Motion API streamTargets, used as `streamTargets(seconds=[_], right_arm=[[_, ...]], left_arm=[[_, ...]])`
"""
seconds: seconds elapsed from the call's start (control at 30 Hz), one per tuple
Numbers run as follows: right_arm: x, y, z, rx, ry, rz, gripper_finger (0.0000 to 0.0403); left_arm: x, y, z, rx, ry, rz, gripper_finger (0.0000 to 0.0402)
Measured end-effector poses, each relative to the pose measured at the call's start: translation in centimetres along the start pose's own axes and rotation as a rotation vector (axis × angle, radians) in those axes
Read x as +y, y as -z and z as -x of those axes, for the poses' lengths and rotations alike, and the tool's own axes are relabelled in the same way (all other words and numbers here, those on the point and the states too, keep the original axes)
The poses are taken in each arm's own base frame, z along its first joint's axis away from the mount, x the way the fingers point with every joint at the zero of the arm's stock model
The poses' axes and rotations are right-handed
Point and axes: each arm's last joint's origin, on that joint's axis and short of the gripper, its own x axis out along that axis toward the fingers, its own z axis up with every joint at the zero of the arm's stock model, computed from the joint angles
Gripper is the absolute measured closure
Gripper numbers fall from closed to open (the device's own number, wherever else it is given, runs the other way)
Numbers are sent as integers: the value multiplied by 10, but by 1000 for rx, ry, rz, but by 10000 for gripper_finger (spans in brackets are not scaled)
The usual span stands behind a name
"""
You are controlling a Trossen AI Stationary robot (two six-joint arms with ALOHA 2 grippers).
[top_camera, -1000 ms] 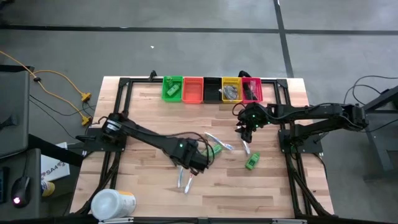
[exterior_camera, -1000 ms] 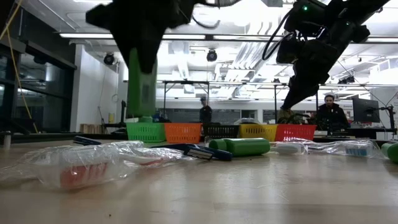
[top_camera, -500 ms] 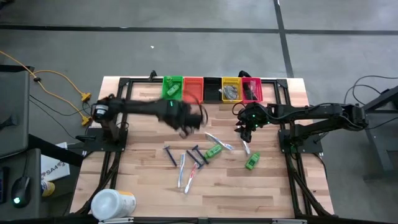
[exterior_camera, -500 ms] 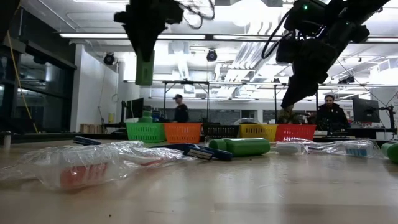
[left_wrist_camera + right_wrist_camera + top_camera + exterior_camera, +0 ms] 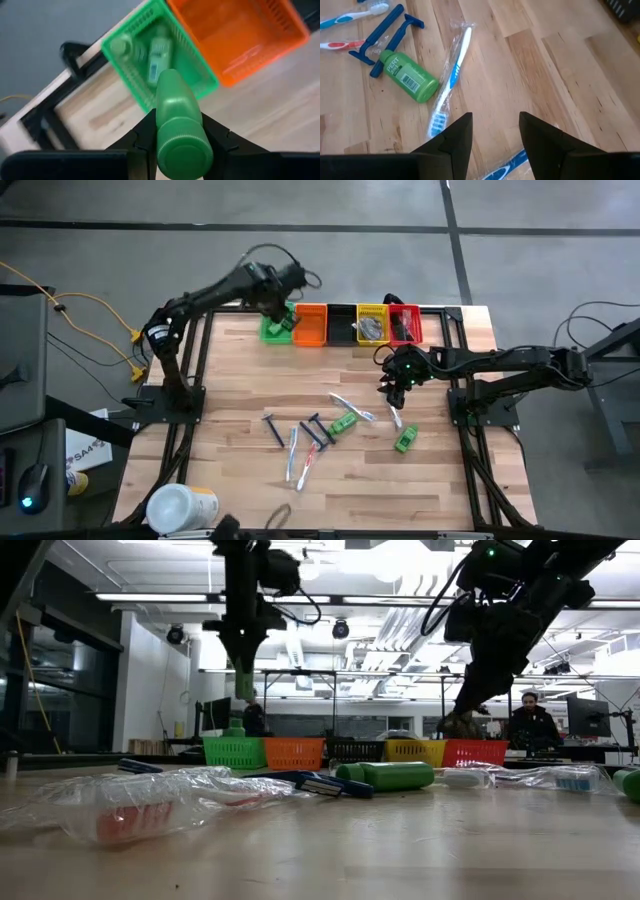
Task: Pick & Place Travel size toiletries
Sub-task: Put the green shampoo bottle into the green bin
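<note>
My left gripper [image 5: 277,304] hangs over the green bin [image 5: 277,326] at the table's far edge, shut on a green mini bottle [image 5: 172,100]. The bin [image 5: 150,60] has two more green bottles lying in it. My right gripper [image 5: 394,387] stands open above the table's right half, nothing between its fingers [image 5: 495,135]. On the wood lie two green bottles [image 5: 345,423] [image 5: 405,440], blue razors [image 5: 272,428] and wrapped toothbrushes [image 5: 296,456]. Below my right gripper lie a bottle [image 5: 407,75] and a toothbrush [image 5: 451,75]. My left gripper pinches the green bottle between its two fingers, on the bottle's sides just below the ribbed cap [image 5: 162,137]. The fingers come steeply from above. The bottle points away from the wrist, cap end up, and hangs clear above the green bin.
A row of bins lines the far edge: green, orange [image 5: 311,324], black [image 5: 342,324], yellow [image 5: 372,325], red [image 5: 404,324]. A large white tub [image 5: 180,508] lies at the near left corner. Black frame rails run along the table's sides. People stand in the room behind.
My left gripper has swung from the middle of the table toward the far edge and upward, carrying the green bottle lifted clear, and now hangs over the green bin. My right gripper has kept still.
</note>
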Motion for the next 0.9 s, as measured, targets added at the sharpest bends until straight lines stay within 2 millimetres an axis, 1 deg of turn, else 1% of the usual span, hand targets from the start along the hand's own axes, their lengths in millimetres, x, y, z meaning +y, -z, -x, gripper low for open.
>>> streamTargets(seconds=[0.07,0.2,0.33,0.47,0.57,0.7,0.9], right_arm=[[0,0,0,-1,1,0,247],[-1,-1,0,-11,29,-7,247],[-1,-1,0,-15,35,-26,247],[-1,-1,0,-18,35,-35,247],[-1,-2,0,-24,42,-36,247],[-1,-2,0,-25,45,-32,247],[-1,-3,0,-39,42,-26,247]], left_arm=[[14,-9,-7,-5,37,2,309],[27,-18,-28,45,33,-3,309],[23,-18,-47,83,42,-39,309],[17,-11,-73,118,47,-74,309],[17,-4,-90,153,75,-101,309],[18,0,-103,154,112,-89,309],[21,4,-114,155,102,-78,309]])
